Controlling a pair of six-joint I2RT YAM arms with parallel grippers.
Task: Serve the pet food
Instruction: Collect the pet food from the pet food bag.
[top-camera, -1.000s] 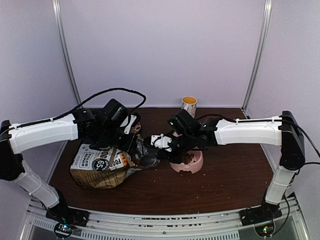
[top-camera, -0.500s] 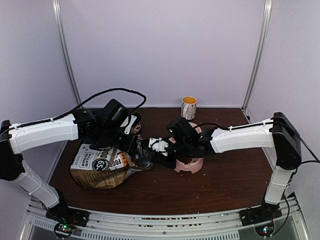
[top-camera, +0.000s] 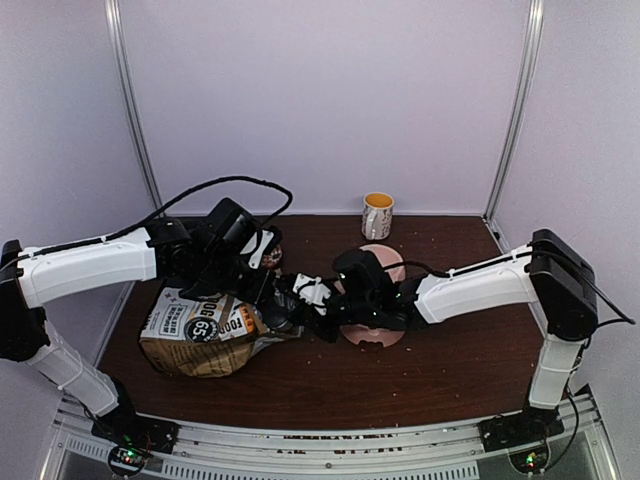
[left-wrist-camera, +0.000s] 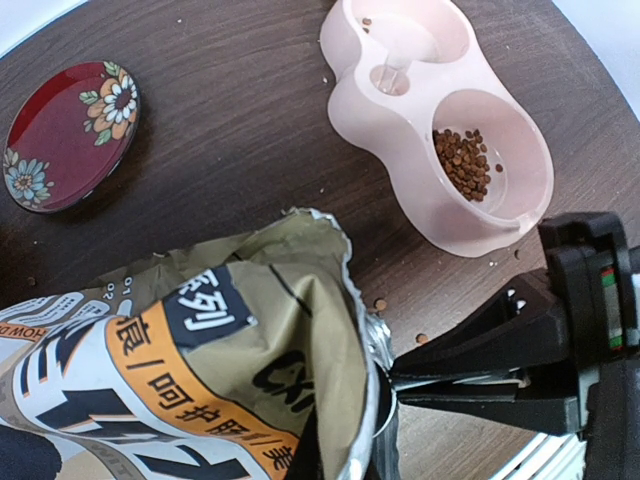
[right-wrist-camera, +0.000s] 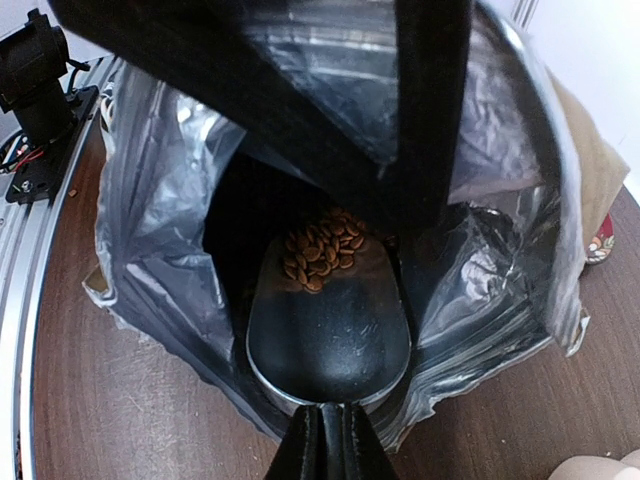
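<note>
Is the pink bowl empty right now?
No, brown kibble lies in one compartment of the pink bowl in the left wrist view.

The paper bag (top-camera: 190, 355) carries the readable print. On its face, just below the left gripper (top-camera: 258, 295), dark letters read "DOG" and "FOOD", with "65" in a black circle. In the left wrist view, a dark patch close to that gripper bears "系列". The orange band beneath shows dark Chinese characters, partly "呵护". Markings on the mug (top-camera: 377, 213), well away from it, are too small to read.
</note>
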